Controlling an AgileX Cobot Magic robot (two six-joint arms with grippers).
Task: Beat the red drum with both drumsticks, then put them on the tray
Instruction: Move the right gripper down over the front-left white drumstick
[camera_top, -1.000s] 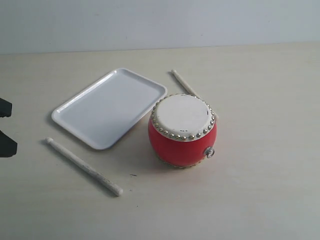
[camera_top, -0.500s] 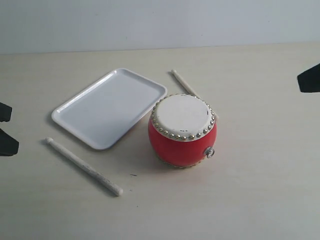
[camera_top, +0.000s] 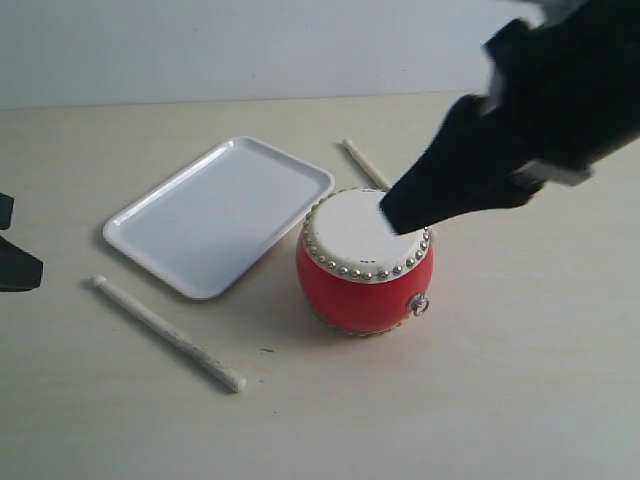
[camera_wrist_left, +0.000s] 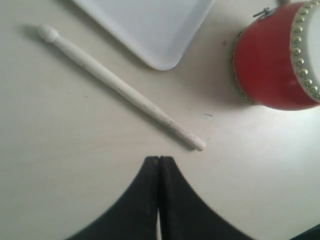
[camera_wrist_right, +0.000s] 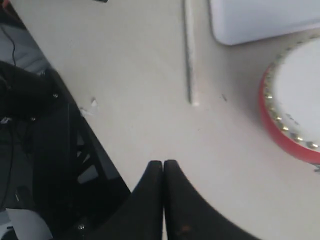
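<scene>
The red drum with its cream skin stands upright mid-table, also in the left wrist view as the drum and in the right wrist view as the drum. The white tray lies left of it, with nothing on it. One drumstick lies in front of the tray; the left wrist view shows this drumstick just beyond my shut, empty left gripper. The other drumstick lies behind the drum. My right gripper, shut and empty, hangs high and overlaps the drum skin.
The left gripper shows only at the left edge of the exterior view. In the right wrist view, the second drumstick points toward the tray corner, and the table edge with dark frame parts lies beside the right gripper.
The right arm has swept in from the right edge, and its gripper now covers part of the drum skin in the exterior view. The left gripper has barely shifted. Drum, tray and sticks have not moved.
</scene>
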